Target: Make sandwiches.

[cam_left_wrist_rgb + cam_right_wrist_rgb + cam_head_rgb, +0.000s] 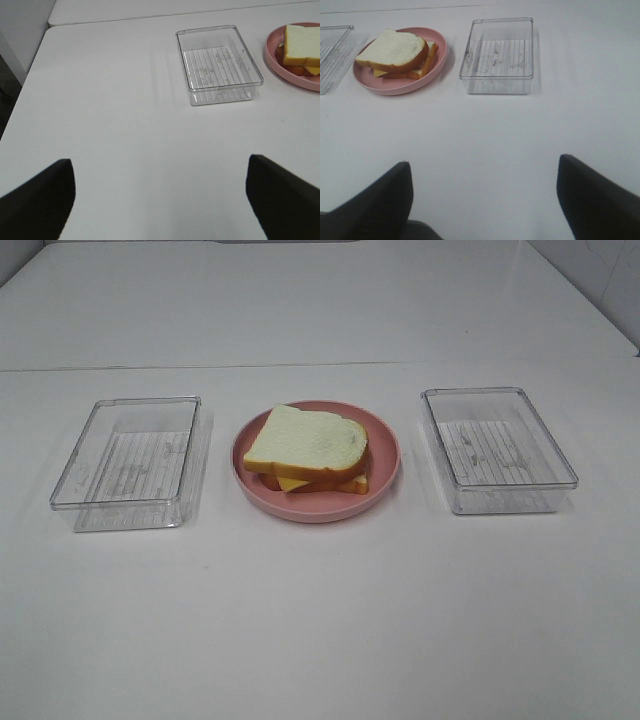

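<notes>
Sandwich (305, 448) is sitting stacked on the pink plate (385, 480) at frame centre, between 2 clear trays (125, 465). You are holding both the left gripper (160, 200) and right gripper (482, 200) wide open, gripping nothing. Stacking looks finished; next, you are likely just parking.

Sitting at the centre of a white table (320, 620): a round pink plate (385, 472). Flanking it, one on each side and apart from it: two clear plastic trays with ribbed floors, left tray (128, 462) and right tray (497, 449). Standing upright with open tops, both trays; lying roughly in a row, all three items.
</notes>
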Robot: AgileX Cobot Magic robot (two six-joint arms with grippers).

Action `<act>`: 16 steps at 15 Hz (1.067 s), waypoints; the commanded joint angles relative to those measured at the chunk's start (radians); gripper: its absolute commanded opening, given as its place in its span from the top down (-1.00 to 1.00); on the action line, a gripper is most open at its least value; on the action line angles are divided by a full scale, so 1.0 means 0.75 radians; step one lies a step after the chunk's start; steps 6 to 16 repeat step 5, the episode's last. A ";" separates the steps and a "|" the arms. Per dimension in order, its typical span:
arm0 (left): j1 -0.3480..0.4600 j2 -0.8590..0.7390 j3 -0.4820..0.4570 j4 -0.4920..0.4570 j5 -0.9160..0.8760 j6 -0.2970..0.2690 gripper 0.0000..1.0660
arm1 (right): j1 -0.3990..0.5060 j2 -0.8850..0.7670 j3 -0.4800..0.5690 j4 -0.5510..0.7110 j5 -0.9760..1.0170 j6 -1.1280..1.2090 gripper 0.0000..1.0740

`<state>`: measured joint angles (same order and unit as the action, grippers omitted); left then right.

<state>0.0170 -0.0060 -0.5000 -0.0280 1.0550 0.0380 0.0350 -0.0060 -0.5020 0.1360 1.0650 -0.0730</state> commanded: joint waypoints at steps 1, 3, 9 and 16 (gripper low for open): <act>0.007 -0.025 0.003 -0.009 -0.011 0.003 -0.65 | -0.007 -0.019 0.003 0.005 -0.012 -0.003 -0.39; 0.007 -0.025 0.003 -0.009 -0.011 0.003 -0.65 | -0.007 -0.019 0.003 0.005 -0.012 -0.003 -0.39; 0.007 -0.025 0.003 -0.009 -0.011 0.003 -0.65 | -0.007 -0.019 0.003 0.005 -0.012 -0.003 -0.39; 0.007 -0.025 0.003 -0.009 -0.011 0.003 -0.65 | -0.007 -0.019 0.003 0.005 -0.012 -0.003 -0.39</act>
